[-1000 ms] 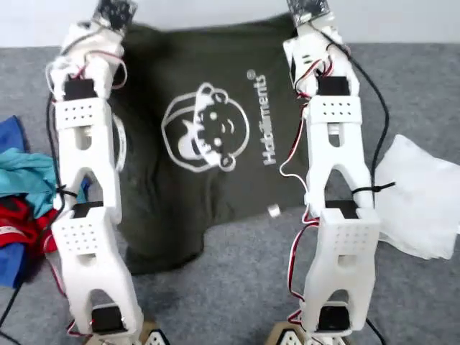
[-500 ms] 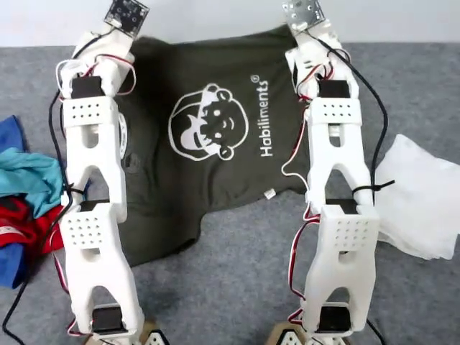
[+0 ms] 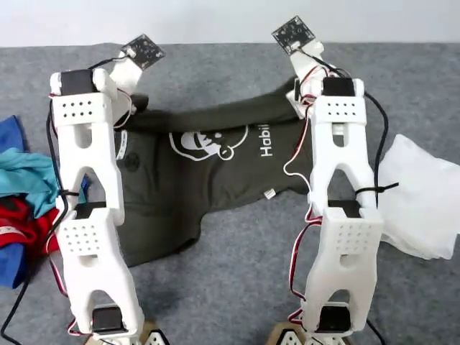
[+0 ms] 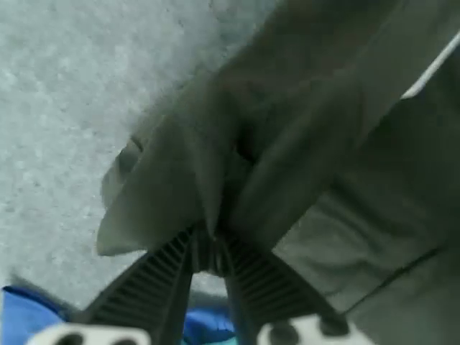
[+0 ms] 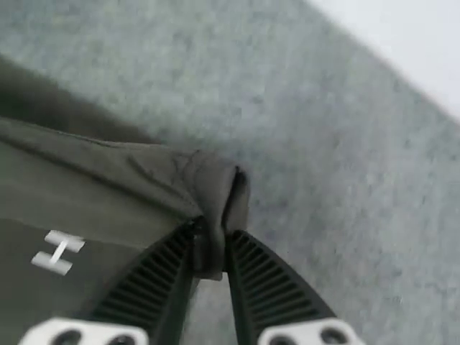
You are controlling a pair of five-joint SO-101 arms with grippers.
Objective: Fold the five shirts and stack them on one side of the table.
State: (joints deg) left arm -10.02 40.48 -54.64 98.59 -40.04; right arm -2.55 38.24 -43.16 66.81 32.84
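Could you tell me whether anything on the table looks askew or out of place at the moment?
The olive shirt lies crooked: its near hem slants, reaching closer by the left arm than the right. The left gripper and right gripper each pinch its far edge. Blue, teal and red shirts sit crumpled beside it.

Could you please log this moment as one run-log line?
dark green shirt: far edge pinched at both corners | left end effector: shut on shirt | right end effector: shut on shirt
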